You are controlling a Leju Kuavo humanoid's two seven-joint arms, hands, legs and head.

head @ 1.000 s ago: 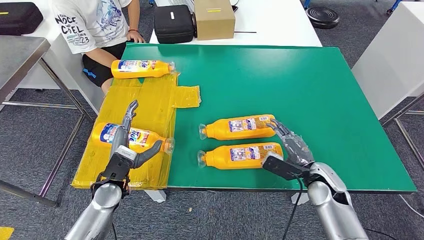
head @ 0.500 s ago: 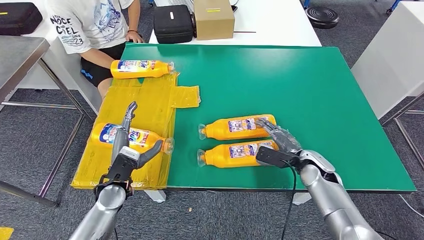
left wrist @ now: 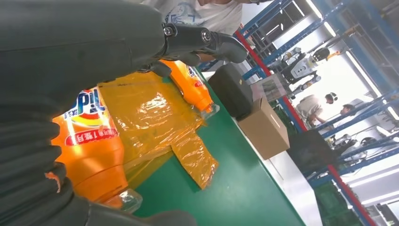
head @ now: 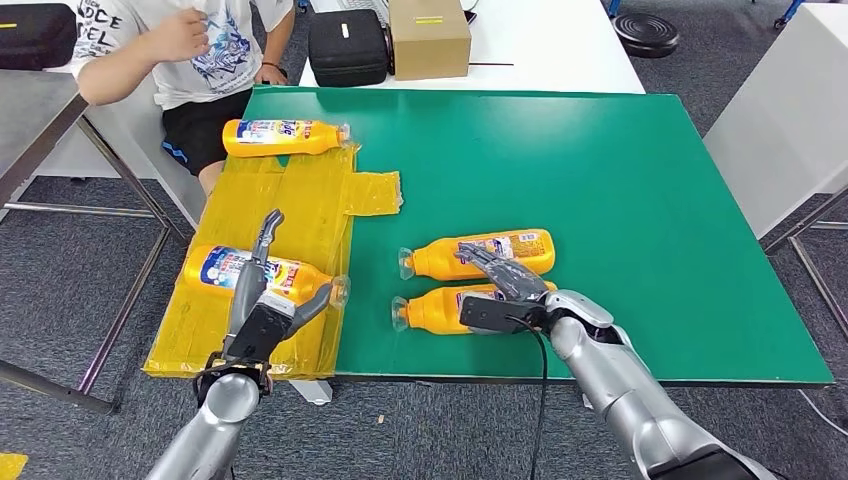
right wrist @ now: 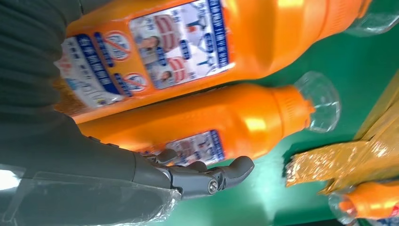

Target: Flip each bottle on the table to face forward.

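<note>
Four orange bottles lie flat: the right hand (head: 497, 290) spreads its fingers (head: 478, 255) over the nearest bottle (head: 440, 310) on the green tabletop (head: 620, 180), while the left hand (head: 262, 310) hovers with fingers apart, holding nothing, above a bottle on yellow sheeting (head: 300, 210).

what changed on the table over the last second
The right hand slid leftward along the nearer of the two orange plastic bottles on the green table, from its base toward its middle, fingers now spread over both bottles; the bottle shifted slightly left. The person's arm rose. The left hand and the other bottles barely moved.
</note>
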